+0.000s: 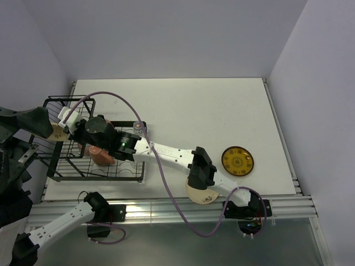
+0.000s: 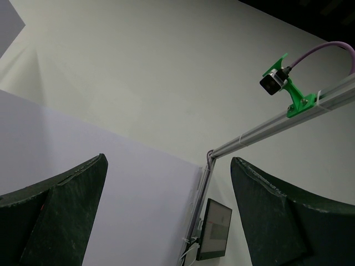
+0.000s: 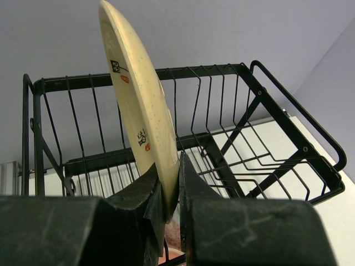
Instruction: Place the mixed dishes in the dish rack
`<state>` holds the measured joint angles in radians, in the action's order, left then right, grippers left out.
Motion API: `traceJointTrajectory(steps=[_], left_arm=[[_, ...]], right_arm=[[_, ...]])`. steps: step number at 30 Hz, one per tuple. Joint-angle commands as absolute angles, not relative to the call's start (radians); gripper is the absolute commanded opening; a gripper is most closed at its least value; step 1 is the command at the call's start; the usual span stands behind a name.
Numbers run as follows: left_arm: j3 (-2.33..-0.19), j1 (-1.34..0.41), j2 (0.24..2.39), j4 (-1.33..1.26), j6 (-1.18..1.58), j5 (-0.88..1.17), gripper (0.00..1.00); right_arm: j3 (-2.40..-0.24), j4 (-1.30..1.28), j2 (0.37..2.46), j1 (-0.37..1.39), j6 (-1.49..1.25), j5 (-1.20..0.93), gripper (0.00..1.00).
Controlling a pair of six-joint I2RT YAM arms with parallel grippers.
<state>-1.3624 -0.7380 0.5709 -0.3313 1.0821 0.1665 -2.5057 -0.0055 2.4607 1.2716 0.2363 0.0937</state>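
My right gripper [image 1: 69,131] reaches over the black wire dish rack [image 1: 66,174] at the left and is shut on the rim of a cream plate [image 1: 57,133]. In the right wrist view the plate [image 3: 138,100] stands on edge between my fingers [image 3: 194,183], inside the raised basket end [image 3: 266,138]. A pink mug [image 1: 102,156] sits in the rack under the arm. A small clear glass [image 1: 137,126] stands by the rack. Another cream floral plate [image 1: 203,195] and the yellow-and-dark ornate plate [image 1: 237,160] lie on the table. My left gripper [image 2: 166,160] is open, empty, pointing upward.
The left arm [image 1: 22,127] is raised high at the left edge, beside the rack. The right arm [image 1: 172,155] stretches across the front of the table. The table's front rail [image 1: 166,209] runs below the plates. Purple walls enclose the table.
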Motion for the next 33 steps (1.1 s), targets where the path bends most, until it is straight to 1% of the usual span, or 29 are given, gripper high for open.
traceJointTrajectory(steps=[1,9,12,13,24,30,31,33], left_arm=[[-1.367,-0.733,0.558,-0.336,1.074,0.156,0.99],[-1.364,-0.733,0.558,-0.336,1.074,0.149,0.99],[-1.361,-0.733,0.561,-0.342,1.077,0.152,0.99],[-1.362,-0.733,0.563,-0.344,1.077,0.152,0.99],[-1.353,-0.733,0.572,-0.359,1.078,0.149,0.99],[-1.353,-0.733,0.575,-0.364,1.078,0.15,0.99],[-1.351,-0.735,0.578,-0.364,1.077,0.15,0.99],[-1.348,-0.733,0.578,-0.365,1.077,0.15,0.99]], right_arm=[[-2.514,0.061,2.476,1.264,0.235,0.112,0.0],[-2.505,0.061,2.474,1.259,0.232,0.115,0.01],[-2.503,0.061,2.471,1.258,0.232,0.115,0.06],[-2.502,0.06,2.468,1.258,0.233,0.11,0.11],[-2.48,0.058,2.456,1.256,0.236,0.098,0.19],[-2.467,0.051,2.447,1.255,0.236,0.095,0.29],[-2.462,0.048,2.445,1.256,0.235,0.095,0.33],[-2.461,0.046,2.442,1.256,0.233,0.098,0.34]])
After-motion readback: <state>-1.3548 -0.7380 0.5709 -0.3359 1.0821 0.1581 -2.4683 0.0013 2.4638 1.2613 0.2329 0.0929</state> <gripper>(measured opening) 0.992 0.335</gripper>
